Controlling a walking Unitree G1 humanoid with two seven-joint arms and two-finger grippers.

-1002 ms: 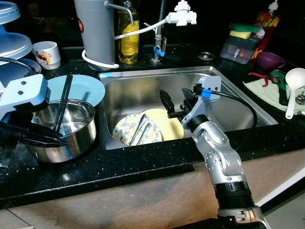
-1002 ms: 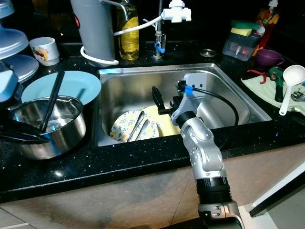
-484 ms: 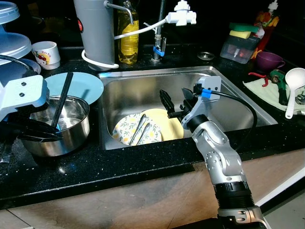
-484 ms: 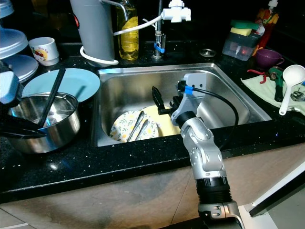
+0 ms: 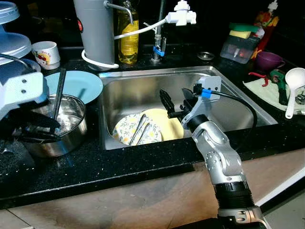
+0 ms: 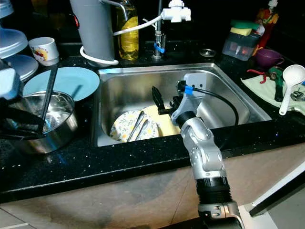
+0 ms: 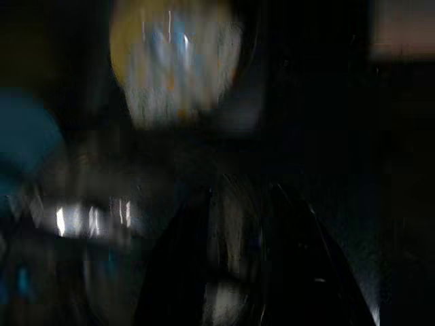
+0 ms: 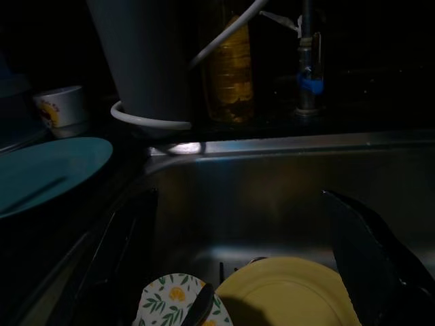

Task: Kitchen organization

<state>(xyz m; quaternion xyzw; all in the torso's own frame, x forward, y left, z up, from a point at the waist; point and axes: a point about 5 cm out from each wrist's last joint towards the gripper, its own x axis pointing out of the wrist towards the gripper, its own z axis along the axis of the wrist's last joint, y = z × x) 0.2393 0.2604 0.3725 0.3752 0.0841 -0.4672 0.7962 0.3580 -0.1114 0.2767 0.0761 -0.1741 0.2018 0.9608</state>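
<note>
Steel bowl (image 5: 57, 128) upright, chopsticks (image 5: 57, 98) leaning away; left gripper (image 5: 33, 133) jaws clamp its rim.

- We see our left gripper (image 5: 35, 133) at the rim of a steel bowl (image 5: 59, 126) near the worktop's (image 5: 119, 164) left edge; a black utensil (image 5: 58, 98) leans inside.
- Our right gripper (image 5: 177, 102) hangs open above the sink (image 5: 138, 90), over a yellow plate (image 5: 167, 125) and a floral plate (image 5: 125, 130).
- A blue plate (image 5: 78, 85) lies behind the bowl.

Left wrist view blurring into dark smear. Left gripper (image 5: 40, 135) fingers merging with steel bowl (image 5: 62, 136) shadow. Stacked plates (image 5: 12, 36) running off frame edge.
</note>
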